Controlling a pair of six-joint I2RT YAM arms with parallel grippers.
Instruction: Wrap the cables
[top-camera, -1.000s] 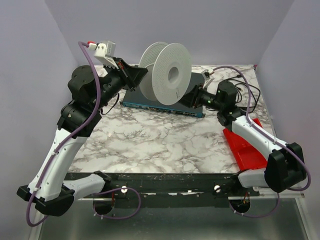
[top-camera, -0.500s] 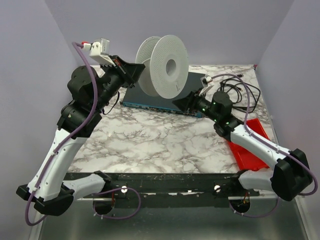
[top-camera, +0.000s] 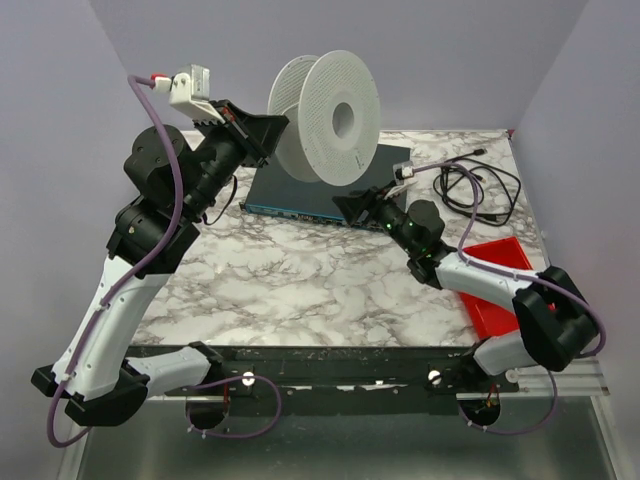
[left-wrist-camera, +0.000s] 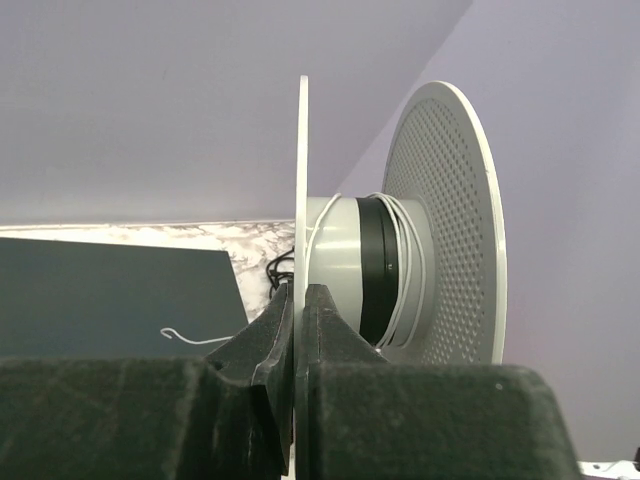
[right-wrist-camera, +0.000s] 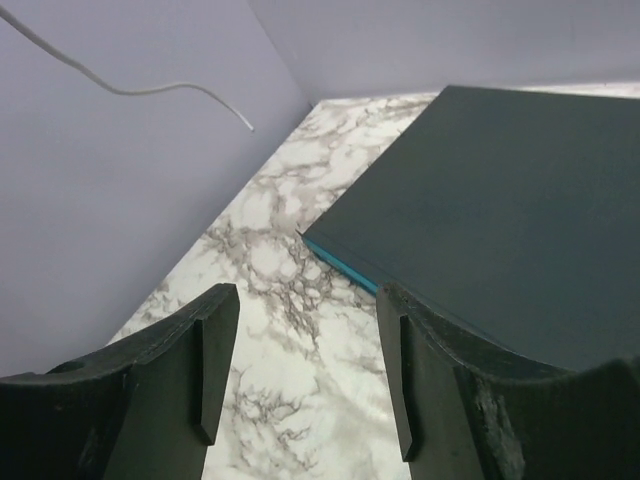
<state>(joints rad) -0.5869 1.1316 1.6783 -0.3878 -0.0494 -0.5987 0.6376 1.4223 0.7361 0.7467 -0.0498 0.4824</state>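
1. Where the left wrist view catches it, white wire (left-wrist-camera: 410, 270) lies coiled round the hub of the white spool (left-wrist-camera: 450, 220), right of centre. A loose thin end curls at lower left over the dark box (left-wrist-camera: 100, 290).
2. Left gripper (left-wrist-camera: 298, 315): jaws narrow, pinched on the spool's thin near flange. Coils sit just past the fingertips, apart from them.
3. Right wrist view: a free wire end (right-wrist-camera: 150, 90) hangs at upper left, well above the right gripper (right-wrist-camera: 305, 345). Jaws wide, marble table (right-wrist-camera: 260, 270) showing between them.
4. Top view: left arm raised, reaching toward upper centre. Right arm stretched low toward centre, near the box's front edge.
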